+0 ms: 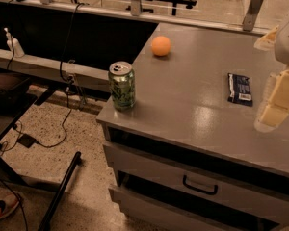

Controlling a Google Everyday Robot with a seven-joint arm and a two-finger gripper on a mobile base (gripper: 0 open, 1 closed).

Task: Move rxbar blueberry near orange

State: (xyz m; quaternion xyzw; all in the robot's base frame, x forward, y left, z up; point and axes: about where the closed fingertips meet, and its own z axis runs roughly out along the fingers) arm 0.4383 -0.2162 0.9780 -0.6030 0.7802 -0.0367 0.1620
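Note:
The rxbar blueberry (pixel 240 88) lies flat on the grey cabinet top (pixel 192 105), right of centre, its white label patch at the near end. The orange (pixel 161 45) sits near the far left part of the top, well apart from the bar. My gripper (pixel 277 100) hangs at the right edge of the view, just right of the bar and above the top, touching nothing that I can see.
A green drink can (pixel 122 85) stands upright at the cabinet's front left corner. Drawers with a black handle (pixel 200 186) are below the top. Cables and a black stand leg (pixel 60 191) lie on the floor to the left.

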